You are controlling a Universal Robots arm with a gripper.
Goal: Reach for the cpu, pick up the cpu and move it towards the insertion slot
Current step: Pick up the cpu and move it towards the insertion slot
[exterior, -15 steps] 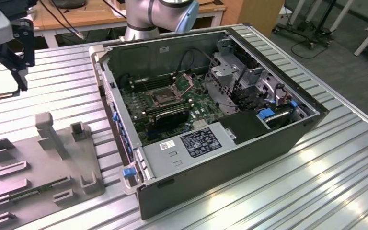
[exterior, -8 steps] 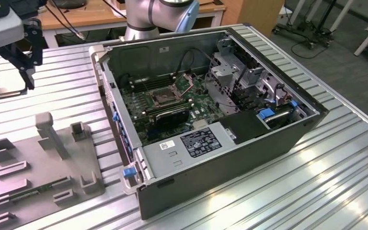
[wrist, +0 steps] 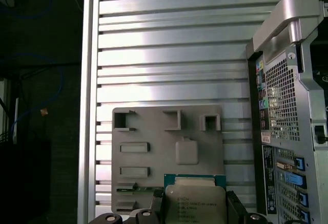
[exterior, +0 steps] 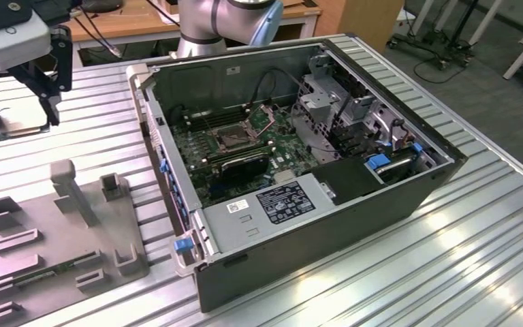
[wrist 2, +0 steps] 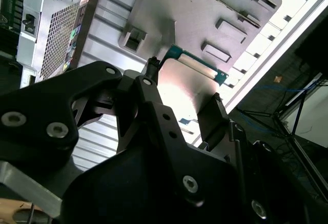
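I am gripping the flat, square, silvery cpu (wrist: 195,197), my gripper's (wrist: 196,206) black jaws clamping its green-rimmed edges, above the ribbed metal table (wrist: 154,55).

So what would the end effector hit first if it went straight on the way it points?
Probably the grey fixture plate below, though depth is unclear; it could be the slatted table beside it. The end effector holds the cpu.

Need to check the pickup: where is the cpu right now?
The cpu is clamped between the gripper fingers, in the air over the slatted table at the exterior view's upper left, beyond the gray fixture plate and left of the open computer case.
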